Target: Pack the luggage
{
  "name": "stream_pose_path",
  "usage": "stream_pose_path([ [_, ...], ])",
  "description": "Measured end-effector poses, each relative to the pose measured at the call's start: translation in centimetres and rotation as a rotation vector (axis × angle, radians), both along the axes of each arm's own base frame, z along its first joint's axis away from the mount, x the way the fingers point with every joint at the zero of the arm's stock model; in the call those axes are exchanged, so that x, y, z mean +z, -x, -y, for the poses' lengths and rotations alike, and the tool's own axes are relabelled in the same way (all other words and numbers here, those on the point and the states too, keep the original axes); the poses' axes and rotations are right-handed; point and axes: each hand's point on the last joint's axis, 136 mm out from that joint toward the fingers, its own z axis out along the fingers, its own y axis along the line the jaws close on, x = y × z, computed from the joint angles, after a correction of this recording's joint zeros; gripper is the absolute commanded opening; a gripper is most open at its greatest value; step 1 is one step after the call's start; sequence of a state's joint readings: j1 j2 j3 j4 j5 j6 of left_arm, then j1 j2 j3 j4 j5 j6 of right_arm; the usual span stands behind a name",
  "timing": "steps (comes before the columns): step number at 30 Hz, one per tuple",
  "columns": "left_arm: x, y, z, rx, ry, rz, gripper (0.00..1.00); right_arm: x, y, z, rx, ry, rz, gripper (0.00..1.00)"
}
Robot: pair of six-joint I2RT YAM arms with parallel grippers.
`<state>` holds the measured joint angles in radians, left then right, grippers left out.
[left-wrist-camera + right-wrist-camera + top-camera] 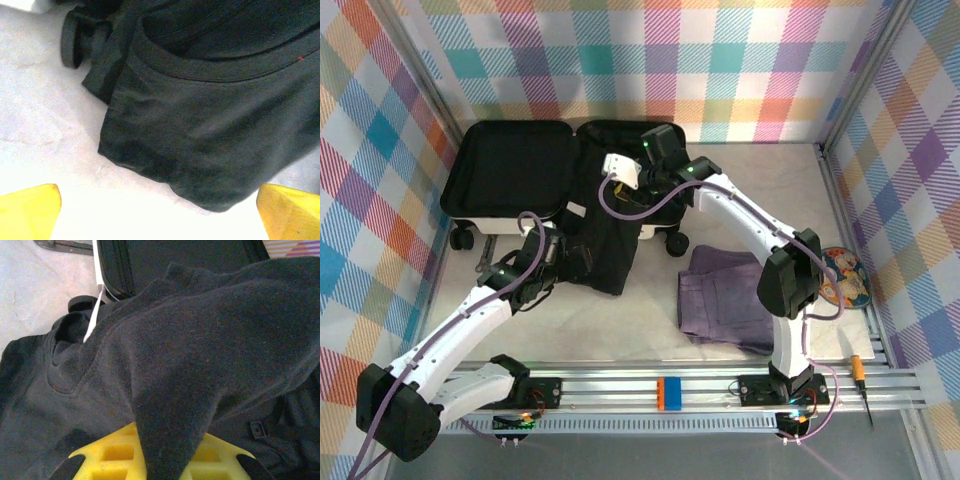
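- The luggage (pixel 510 165) lies open like a clamshell at about 11 o'clock on the tabletop (pixel 760 190). Both black-lined halves face up.
- Nearest, at about 8 o'clock, the left gripper (pixel 160 217) hovers low over the tabletop. Its yellow fingers are spread wide and empty, just short of the hem of a black garment (pixel 605 250).
- A folded purple garment (pixel 720 295) lies at about 4 o'clock, well apart from the case.
- The black garment spills from the right half over the near rim and down onto the tabletop.
- Farther on, the right gripper (pixel 160 460) is clamped on a fold of that garment above the right half.
- Handling, as a judgement: the shell looks stiff and smooth, probably light, and its wheels (pixel 462 238) may let it roll when pushed.
- The free half's rim looks like the surest place to grip for closing it, as the smooth shell may slip. The limp cloth must be tucked inside first or it may catch in the seam.
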<state>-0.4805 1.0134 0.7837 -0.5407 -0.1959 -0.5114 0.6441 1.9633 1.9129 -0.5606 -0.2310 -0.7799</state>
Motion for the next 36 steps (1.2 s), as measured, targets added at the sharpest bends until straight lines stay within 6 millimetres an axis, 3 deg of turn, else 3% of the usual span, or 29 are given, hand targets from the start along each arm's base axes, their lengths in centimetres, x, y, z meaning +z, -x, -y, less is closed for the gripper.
stream_pose_path([
  [9, 1.8, -2.4, 2.0, -0.067, 0.020, 0.057, 1.00, 1.8, -3.3, 0.6, 0.008, 0.017, 0.029, 0.00],
  [24, 3.1, -1.0, 0.8, -0.049, 0.007, 0.079, 1.00, 0.6, -10.6, 3.6, -0.083, 0.028, 0.065, 0.00],
  [31, 3.0, -0.8, 0.4, -0.041, -0.004, 0.074, 1.00, 1.1, -13.4, 3.5, -0.111, -0.012, 0.131, 0.00],
  [36, 3.0, -0.7, 0.4, -0.041, -0.006, 0.071, 1.00, 0.5, -15.3, 3.3, -0.128, -0.032, 0.174, 0.00],
])
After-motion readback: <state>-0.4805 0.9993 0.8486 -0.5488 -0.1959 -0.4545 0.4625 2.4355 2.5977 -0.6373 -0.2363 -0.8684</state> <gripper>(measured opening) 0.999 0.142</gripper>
